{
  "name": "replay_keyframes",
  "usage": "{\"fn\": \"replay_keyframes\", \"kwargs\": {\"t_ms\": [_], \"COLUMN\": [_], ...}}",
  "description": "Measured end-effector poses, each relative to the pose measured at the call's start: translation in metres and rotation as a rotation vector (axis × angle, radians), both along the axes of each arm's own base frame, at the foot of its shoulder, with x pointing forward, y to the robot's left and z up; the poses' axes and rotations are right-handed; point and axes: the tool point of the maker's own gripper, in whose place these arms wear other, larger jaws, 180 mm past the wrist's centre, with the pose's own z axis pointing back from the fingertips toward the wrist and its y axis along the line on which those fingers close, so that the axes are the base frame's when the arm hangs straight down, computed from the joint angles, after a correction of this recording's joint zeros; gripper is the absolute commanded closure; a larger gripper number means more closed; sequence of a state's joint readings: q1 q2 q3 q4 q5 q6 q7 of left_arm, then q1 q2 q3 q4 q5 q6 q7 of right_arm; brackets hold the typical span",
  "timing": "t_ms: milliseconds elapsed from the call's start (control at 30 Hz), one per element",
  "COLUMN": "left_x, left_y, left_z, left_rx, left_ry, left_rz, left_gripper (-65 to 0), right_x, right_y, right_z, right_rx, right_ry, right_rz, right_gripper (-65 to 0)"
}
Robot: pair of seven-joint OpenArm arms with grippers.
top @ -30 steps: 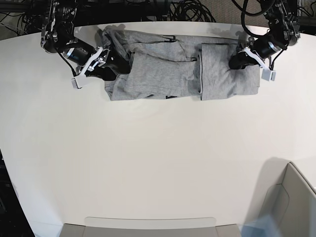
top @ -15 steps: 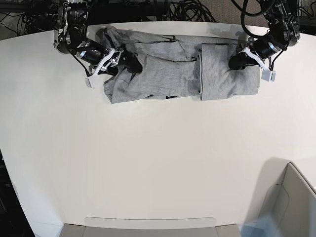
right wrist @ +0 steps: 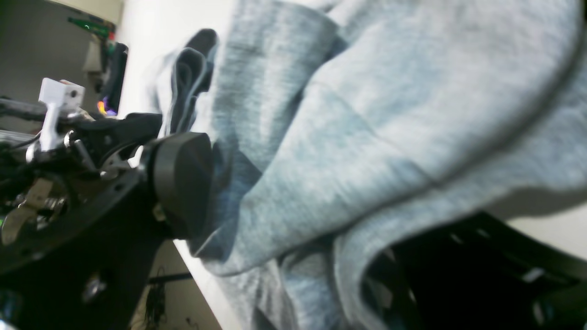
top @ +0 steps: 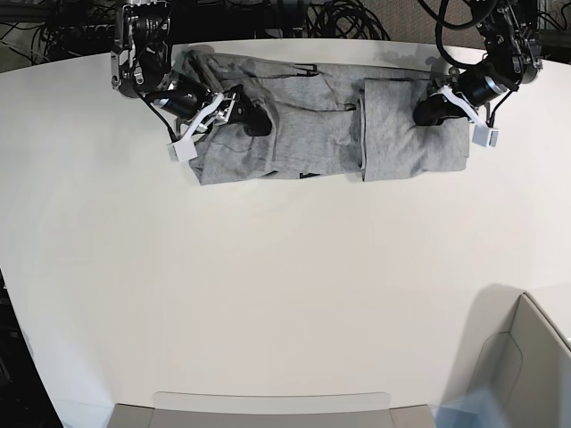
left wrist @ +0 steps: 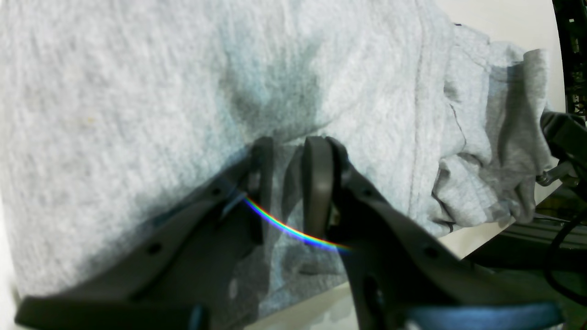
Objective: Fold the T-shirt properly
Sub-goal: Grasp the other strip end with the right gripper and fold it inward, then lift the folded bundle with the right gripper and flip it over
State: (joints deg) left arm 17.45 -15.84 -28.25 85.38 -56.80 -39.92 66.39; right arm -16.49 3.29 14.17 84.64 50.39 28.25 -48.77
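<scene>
Here the white table (top: 268, 285) carries the T-shirt (top: 312, 116) bunched along its far edge, lettering mostly hidden. The left gripper (left wrist: 286, 151) pinches a ridge of cloth near the shirt's folded end. The right gripper (top: 252, 118) spreads wide, one finger buried under fabric.

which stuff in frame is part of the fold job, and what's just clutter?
Job:
T-shirt, grey, partly folded
left gripper, fingers on the shirt
right gripper, jaws wide, cloth between them

Lying about:
white table
cables behind it
grey bin at the corner
</scene>
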Motion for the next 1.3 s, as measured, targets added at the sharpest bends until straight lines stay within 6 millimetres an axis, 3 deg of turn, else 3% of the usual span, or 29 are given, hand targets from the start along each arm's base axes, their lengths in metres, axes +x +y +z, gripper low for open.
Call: {"fn": "replay_keyframes", "kwargs": {"t_ms": [133, 433, 700, 800, 900, 1067, 1300], "left_x": [0.000, 0.000, 0.000, 0.000, -0.001, 0.001, 0.026], "left_y": [0.000, 0.000, 0.000, 0.000, 0.000, -0.003, -0.013], "left_z": [0.000, 0.000, 0.000, 0.000, 0.000, 0.010, 0.061], "left_rx": [0.000, 0.000, 0.000, 0.000, -0.001, 0.048, 0.133], "left_ry": [0.000, 0.000, 0.000, -0.001, 0.004, -0.014, -0.186], "left_rz": [-0.001, 0.000, 0.000, 0.000, -0.004, -0.045, -0.106], "left_gripper": [-11.7, -11.7, -11.7, -11.7, -11.7, -11.7, -11.6], "right_x": [0.001, -0.002, 0.001, 0.006, 0.013, 0.025, 0.056], "right_y": [-0.002, -0.006, -0.010, -0.017, -0.026, -0.046, -0.105], "right_z": [0.000, -0.005, -0.010, -0.022, -0.028, -0.029, -0.021], "right_rx": [-0.001, -0.025, -0.049, -0.165, -0.230, -0.283, -0.433], "right_ry": [-0.002, 0.008, 0.043, 0.042, 0.062, 0.088, 0.073], "right_rz": [-0.002, 0.007, -0.027, -0.006, -0.048, -0.100, -0.178], "right_gripper": [-45.2, -18.9, -17.1, -9.7, 0.0, 0.0, 0.0]}}
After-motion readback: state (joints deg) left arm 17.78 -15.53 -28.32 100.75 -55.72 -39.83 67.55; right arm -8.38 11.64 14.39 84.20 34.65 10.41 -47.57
